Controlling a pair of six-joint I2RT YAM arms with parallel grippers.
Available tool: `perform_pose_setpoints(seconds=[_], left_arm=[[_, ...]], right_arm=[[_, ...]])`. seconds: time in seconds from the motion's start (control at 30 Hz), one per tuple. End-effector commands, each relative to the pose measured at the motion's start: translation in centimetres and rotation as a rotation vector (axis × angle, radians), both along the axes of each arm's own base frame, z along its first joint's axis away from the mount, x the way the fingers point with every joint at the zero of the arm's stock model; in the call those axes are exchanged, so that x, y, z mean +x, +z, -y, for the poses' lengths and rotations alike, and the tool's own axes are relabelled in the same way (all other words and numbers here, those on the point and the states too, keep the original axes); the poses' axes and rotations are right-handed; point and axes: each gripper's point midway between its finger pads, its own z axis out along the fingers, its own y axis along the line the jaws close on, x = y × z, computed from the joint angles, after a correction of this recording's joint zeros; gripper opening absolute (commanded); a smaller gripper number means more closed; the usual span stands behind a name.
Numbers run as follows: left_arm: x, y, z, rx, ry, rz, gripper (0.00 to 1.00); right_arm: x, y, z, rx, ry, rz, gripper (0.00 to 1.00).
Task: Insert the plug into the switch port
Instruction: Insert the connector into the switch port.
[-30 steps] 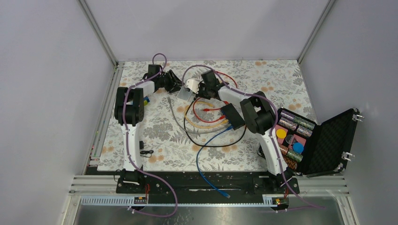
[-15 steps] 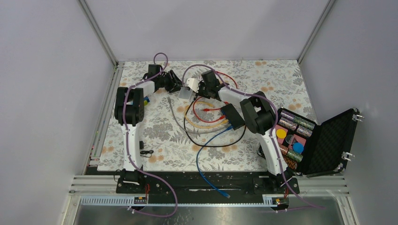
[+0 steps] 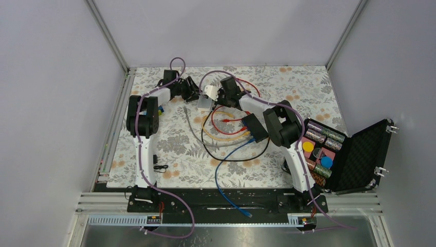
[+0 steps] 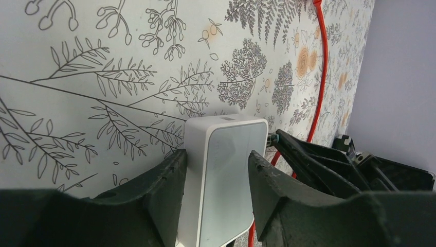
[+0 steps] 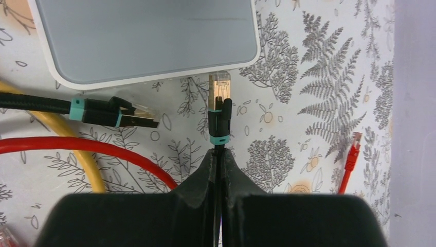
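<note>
The plug (image 5: 220, 98), black with a teal boot and a clear gold tip, juts from my right gripper (image 5: 220, 154), which is shut on its cable just behind the boot. Its tip points at the edge of a small white rounded box (image 5: 149, 36) and nearly touches it. My left gripper (image 4: 217, 154) is shut on that white box (image 4: 226, 175) and holds it on edge at the back of the table (image 3: 205, 103). The switch, a flat black box (image 3: 255, 127), lies apart beside the right arm. Its port cannot be made out.
Red (image 5: 77, 146), yellow (image 3: 226, 138), blue (image 3: 221, 175), black (image 3: 231, 158) and grey (image 3: 193, 126) cables loop over the floral table. A second teal-booted plug (image 5: 123, 117) lies loose beside the held one. An open black case (image 3: 355, 154) of small items stands at the right edge.
My left gripper and the white box have edged slightly right, toward the right gripper. The right arm and the plug have shifted slightly.
</note>
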Motion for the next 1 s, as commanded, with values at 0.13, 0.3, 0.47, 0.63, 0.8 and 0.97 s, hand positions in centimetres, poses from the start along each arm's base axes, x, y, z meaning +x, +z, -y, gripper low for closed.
perform_pose_setpoints(seconds=[0.13, 0.3, 0.47, 0.63, 0.8, 0.97], left_arm=[[0.2, 0.9, 1.9, -0.027, -0.07, 0.036, 0.48], [-0.1, 1.1, 2.8, -0.039, -0.102, 0.05, 0.48], [-0.7, 1.8, 2.9, -0.033, -0.122, 0.066, 0.47], [-1.2, 2.9, 2.5, -0.008, -0.112, 0.103, 0.46], [-1.8, 3.1, 2.8, -0.022, -0.12, 0.097, 0.42], [-2.7, 2.9, 3.5, -0.027, -0.141, 0.089, 0.4]], right_arm=[[1.8, 4.9, -2.4, 0.058, 0.045, 0.128, 0.0], [1.1, 4.4, -3.0, 0.016, 0.1, 0.133, 0.0], [0.4, 4.4, -3.2, -0.028, 0.123, 0.148, 0.0], [-0.5, 5.3, -3.8, -0.005, 0.131, 0.163, 0.0], [-1.2, 5.7, -4.1, 0.033, 0.131, 0.144, 0.0], [-0.9, 6.5, -4.8, 0.096, 0.122, 0.164, 0.0]])
